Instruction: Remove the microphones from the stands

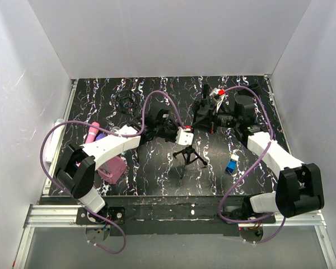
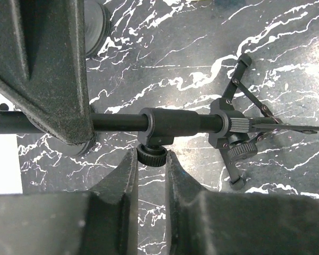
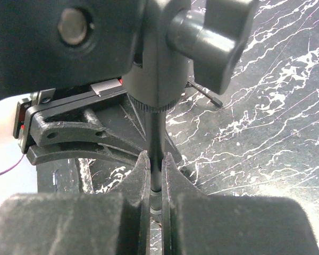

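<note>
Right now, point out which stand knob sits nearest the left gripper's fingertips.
The small knurled knob under the collar on the pole, right at the fingertips of the left gripper. The other knob sits farther along, at the tripod hub.

- A black desk (image 1: pixel 157 176) with white marbling stands between white walls.
- The left arm (image 1: pixel 109 145) reaches toward the middle. The left fingers (image 1: pixel 186 138) are just above a small black tripod stand (image 1: pixel 189 156).
- The right arm (image 1: pixel 269 148) stretches to the far middle. The right fingers (image 1: pixel 201 119) are lost among dark parts that are hard to tell apart.
- A pink cylinder (image 1: pixel 93 131) and a pink container (image 1: pixel 113 168) lie by the left arm.
- A small blue object (image 1: pixel 232 165) sits beside the right arm.
- A coiled black cable (image 1: pixel 125 101) lies at the far left.
</note>
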